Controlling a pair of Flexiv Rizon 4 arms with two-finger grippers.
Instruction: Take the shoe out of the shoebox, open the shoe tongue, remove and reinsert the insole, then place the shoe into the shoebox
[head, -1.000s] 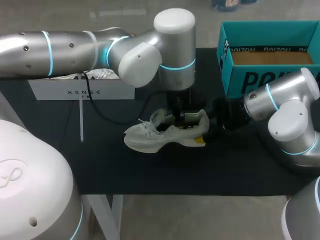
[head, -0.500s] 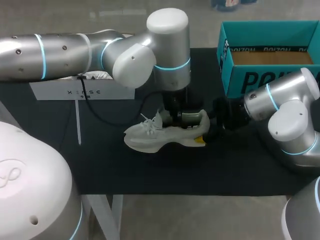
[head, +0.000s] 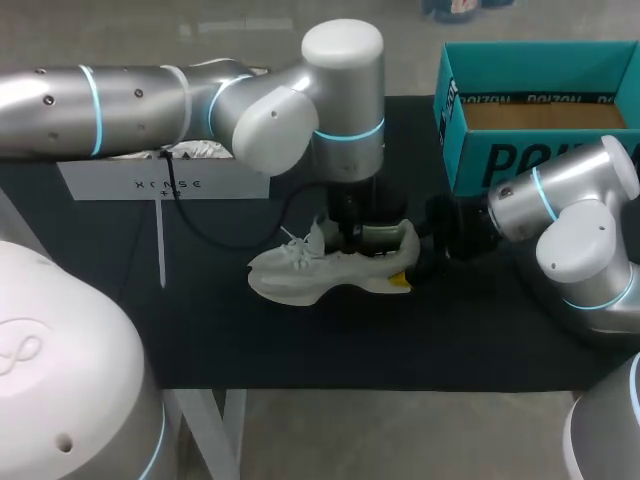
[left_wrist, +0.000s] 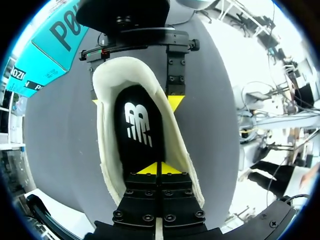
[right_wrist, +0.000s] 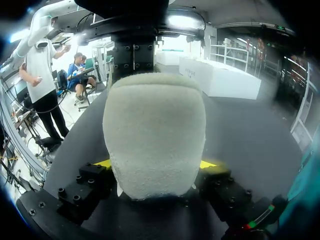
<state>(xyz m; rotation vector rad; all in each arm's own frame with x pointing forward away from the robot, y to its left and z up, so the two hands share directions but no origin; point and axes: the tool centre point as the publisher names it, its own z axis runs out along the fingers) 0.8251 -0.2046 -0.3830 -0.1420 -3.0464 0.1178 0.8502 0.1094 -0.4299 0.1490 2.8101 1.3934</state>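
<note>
the white shoe (head: 330, 265) lies on its sole near the middle of the black table (head: 300, 340), toe toward the left edge and heel toward the right, out of the teal shoebox (head: 530, 160). the shoebox stands open at the far right corner, well apart from the shoe.

the left arm comes in along the far side and drops straight down over the shoe. the left gripper (left_wrist: 160, 168) sits inside the shoe's opening, its two fingers pressed together so that the yellow tips meet just above the black insole (left_wrist: 137, 135) (whether they pinch any of the insole i cannot tell). the insole lies flat inside the shoe.

the right arm comes in from the right edge, low over the table. the right gripper (right_wrist: 155, 165) is clamped on the shoe's heel, one yellow-tipped finger against each side of the padded heel collar.

a white box (head: 160, 180) rests at the far left edge, and a black cable (head: 200, 225) runs across the table beside it.
</note>
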